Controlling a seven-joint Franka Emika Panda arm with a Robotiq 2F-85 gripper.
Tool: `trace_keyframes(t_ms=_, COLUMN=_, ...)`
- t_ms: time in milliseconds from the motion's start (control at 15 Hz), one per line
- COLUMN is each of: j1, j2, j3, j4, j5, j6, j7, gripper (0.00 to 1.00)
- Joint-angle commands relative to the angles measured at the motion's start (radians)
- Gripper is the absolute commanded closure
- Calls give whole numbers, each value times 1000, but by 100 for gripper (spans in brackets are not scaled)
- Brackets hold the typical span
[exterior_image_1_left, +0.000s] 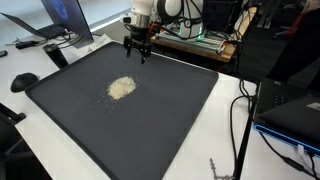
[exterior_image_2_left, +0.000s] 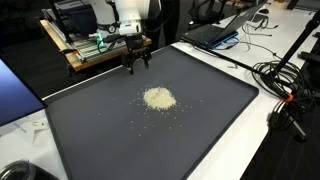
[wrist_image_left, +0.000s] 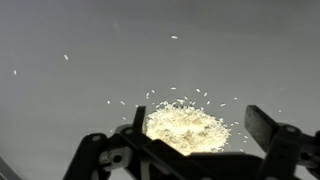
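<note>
A small heap of pale grains (exterior_image_1_left: 121, 88) lies near the middle of a dark mat (exterior_image_1_left: 170, 125); it shows in both exterior views, heap (exterior_image_2_left: 158, 98) on mat (exterior_image_2_left: 210, 120). Loose grains are scattered round it. My gripper (exterior_image_1_left: 137, 53) hangs open above the mat's far edge, well short of the heap, gripper (exterior_image_2_left: 137, 64) holding nothing. In the wrist view the heap (wrist_image_left: 185, 126) sits low in the picture between my spread fingers (wrist_image_left: 268, 128), with the gripper (wrist_image_left: 197, 135) empty.
A laptop (exterior_image_1_left: 62, 22) and a black mouse (exterior_image_1_left: 24, 81) sit on the white table beside the mat. Cables (exterior_image_1_left: 245, 110) trail along the other side. A wooden cart with electronics (exterior_image_2_left: 85, 50) stands behind the arm. Another laptop (exterior_image_2_left: 222, 32) lies past the mat.
</note>
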Motion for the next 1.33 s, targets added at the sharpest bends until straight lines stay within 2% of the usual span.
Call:
trace_keyframes(t_ms=0, j1=254, j2=98, j3=-274, j4=51, j5=-121, j6=14, j7=5, gripper=0)
trace_keyframes(t_ms=200, j1=481, j2=153, j3=-504, j4=104, j5=-170, j6=-22, j7=-7, gripper=0)
trace_keyframes(t_ms=400, j1=699, j2=121, j3=-723, j4=173, j5=-199, j6=-254, j7=27, gripper=0)
trace_keyframes(t_ms=467, j1=737, j2=118, j3=-764, j4=185, j5=-253, j6=-339, j7=79, gripper=0)
trace_keyframes(t_ms=533, j1=803, j2=134, j3=-833, j4=226, j5=-298, j6=-420, j7=129, gripper=0)
trace_keyframes(t_ms=667, j1=870, j2=119, j3=-903, j4=285, j5=-428, j6=-581, j7=235, gripper=0)
trace_keyframes(t_ms=800, j1=931, j2=104, j3=-953, j4=371, j5=-506, j6=-741, j7=310, gripper=0)
trace_keyframes(t_ms=933, j1=925, j2=70, j3=-932, j4=447, j5=-566, j6=-900, j7=375, gripper=0)
trace_keyframes(t_ms=1000, j1=830, j2=-7, j3=-829, j4=502, j5=-689, j6=-961, j7=496, gripper=0)
trace_keyframes(t_ms=1067, j1=790, j2=-20, j3=-781, j4=562, j5=-709, j6=-1038, j7=532, gripper=0)
trace_keyframes(t_ms=1267, j1=586, j2=-47, j3=-551, j4=628, j5=-698, j6=-1059, j7=602, gripper=0)
